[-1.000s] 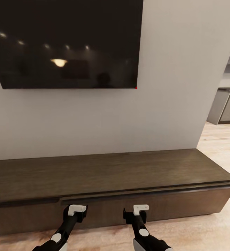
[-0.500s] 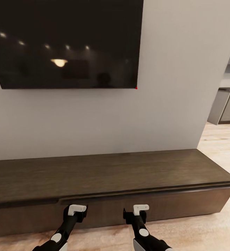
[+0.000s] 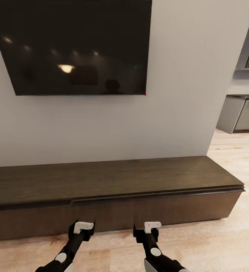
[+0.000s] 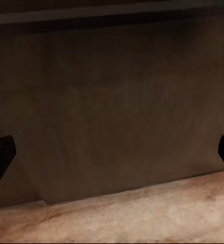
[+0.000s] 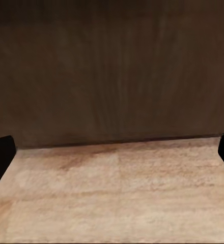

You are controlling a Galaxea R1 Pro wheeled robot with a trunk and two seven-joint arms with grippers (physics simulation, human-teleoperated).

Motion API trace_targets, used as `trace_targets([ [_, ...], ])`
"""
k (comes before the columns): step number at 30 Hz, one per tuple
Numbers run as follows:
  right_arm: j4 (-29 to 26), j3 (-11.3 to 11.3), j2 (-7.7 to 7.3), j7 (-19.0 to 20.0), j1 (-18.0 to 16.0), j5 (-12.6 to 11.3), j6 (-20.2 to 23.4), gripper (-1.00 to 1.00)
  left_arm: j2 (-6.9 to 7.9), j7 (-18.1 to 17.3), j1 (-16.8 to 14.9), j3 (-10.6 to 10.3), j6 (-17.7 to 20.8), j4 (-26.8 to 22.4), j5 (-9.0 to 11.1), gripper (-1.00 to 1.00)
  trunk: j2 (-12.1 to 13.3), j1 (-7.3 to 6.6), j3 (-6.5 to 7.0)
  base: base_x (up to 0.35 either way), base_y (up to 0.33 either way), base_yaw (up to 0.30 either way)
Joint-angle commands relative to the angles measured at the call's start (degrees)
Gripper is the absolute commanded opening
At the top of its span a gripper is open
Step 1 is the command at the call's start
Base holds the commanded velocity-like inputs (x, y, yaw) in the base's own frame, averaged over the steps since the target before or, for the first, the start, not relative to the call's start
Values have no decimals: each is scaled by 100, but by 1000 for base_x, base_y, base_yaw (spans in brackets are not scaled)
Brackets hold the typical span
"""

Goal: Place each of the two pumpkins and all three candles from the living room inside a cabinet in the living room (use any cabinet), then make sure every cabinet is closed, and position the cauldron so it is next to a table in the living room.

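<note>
Cabinet [image 3: 113,181] runs long and low along base of the pale wall [image 3: 177,113], under a wall-mounted dark TV [image 3: 79,45]. Dark brown wood w/ visible grain, flat top w/ nothing on it, thin overhanging lip along the front edge. Two wide fronts side by side, no handles; the seam between them sits approx. left of centre in head view. Right front stands slightly proud of the left one, i.e. not fully shut; a shallow step in the top lip shows near the seam. Right end of the unit stops just past the wall corner; light wood floor [image 3: 222,241] carries on beyond it toward grey units [image 3: 239,117] in the next room.

Left gripper [image 3: 83,226] and right gripper [image 3: 152,226] hang low in front of the cabinet, apart from it, over floor. In both wrist views the black fingertips sit at the far edges of the picture (left [image 4: 0,157], right [image 5: 0,155]), so fingers are spread wide, nothing between them.

Left wrist view: cabinet front [image 4: 112,112] close ahead, bottom edge meeting floor [image 4: 122,218]. Right wrist view: same brown panel [image 5: 112,71] w/ more floor [image 5: 117,188] before it.
</note>
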Motion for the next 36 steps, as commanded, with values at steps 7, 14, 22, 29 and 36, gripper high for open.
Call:
trace_targets([
  [7,-8,47,-7,-46,-6,-57,-26,100,5,29,-7,-48,-12,-8,24,100,-3,-3,-6,-80,0,0],
  [14,-39,-402,-27,-48,-6,-47,-23,100,5,28,-10,-46,-8,-13,35,100,-3,-3,-6,-10,0,0],
  [22,-81,-537,-28,-64,-1,-48,32,100,6,35,-10,-40,115,-13,40,100,8,-24,172,-1,0,0],
  [29,-144,-850,-26,-78,6,-118,372,100,5,35,-10,-31,852,-15,78,100,17,-42,327,0,0,0],
  [36,-174,-1118,-27,-75,11,-134,943,100,13,37,-10,-18,1413,-316,90,100,27,-60,482,0,0,0],
])
